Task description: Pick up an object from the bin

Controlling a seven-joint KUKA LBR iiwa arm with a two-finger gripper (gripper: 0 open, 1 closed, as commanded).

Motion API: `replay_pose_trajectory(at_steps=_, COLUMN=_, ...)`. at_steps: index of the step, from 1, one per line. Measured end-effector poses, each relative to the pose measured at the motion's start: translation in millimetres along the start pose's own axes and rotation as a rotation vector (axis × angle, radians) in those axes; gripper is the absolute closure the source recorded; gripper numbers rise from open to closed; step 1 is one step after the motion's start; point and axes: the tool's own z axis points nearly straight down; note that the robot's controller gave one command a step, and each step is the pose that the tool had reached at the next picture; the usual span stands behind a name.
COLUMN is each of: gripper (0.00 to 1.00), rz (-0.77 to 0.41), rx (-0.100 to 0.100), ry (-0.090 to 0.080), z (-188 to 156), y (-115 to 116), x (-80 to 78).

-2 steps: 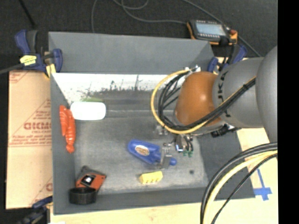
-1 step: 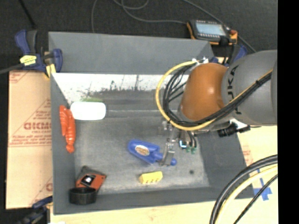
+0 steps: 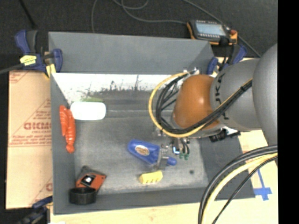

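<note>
Single high camera, looking down into the grey metal bin [image 3: 131, 55].
Mounted above and somewhat to the near side, aimed downward and a little forward, with the far wall seen sloping and in full. Close enough to frame the whole bin with a margin of surroundings at left and top. Bulking large at right, nearer the lens than the bin floor: the arm [image 3: 243, 97].

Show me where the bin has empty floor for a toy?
Bare bin floor lies between the white oval, the orange strip and the blue object. It is crowded by the gripper, blue object and yellow piece.
</note>
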Motion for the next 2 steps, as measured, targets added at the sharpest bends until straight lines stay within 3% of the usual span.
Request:
replay_pose_trajectory(at_steps=1, gripper=1.00, rz=0.204, rx=0.000, ry=0.007, z=21.1, y=3.4, x=7.5)
replay_pose_trajectory(at_steps=2, gripper=1.00, rz=0.204, rx=0.000, ry=0.007, z=21.1, y=3.4, x=7.5)
